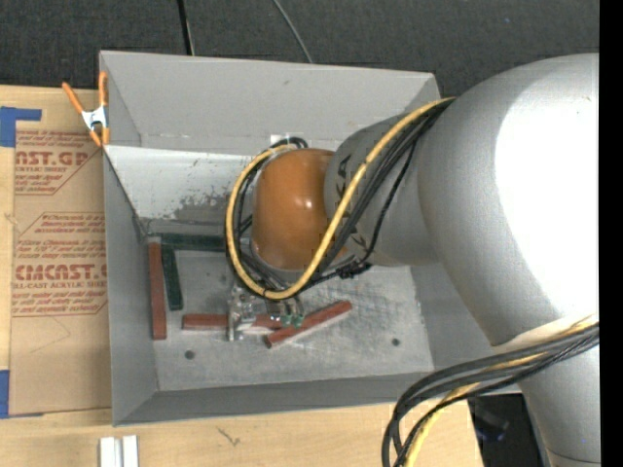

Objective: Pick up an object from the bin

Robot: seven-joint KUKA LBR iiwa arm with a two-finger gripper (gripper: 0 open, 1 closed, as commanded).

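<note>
Several flat sticks are scattered over the floor of the grey bin (292,95). At the left, a long red-brown stick (156,290) is laid along the foot of the sloped wall, with a dark green stick (173,282) just beside it. Nearer the middle, a short red-brown stick (202,321) is laid flat, and the tool (238,324) is seen low over the floor at its right end, under the orange cover (287,212) of the wrist. Whether the tool is apart or together cannot be told. Just to its right a slanted red-brown stick (316,319) is found, lying partly across another. These pieces are judged to be light, stiff and smooth, apt to slide on metal. A grip across the narrow width near the middle is thought best, so that tipping is avoided. The floor is bare, scuffed grey metal, speckled in places. Room is ample around the middle sticks, while those by the left wall are crowded against the slope.
</note>
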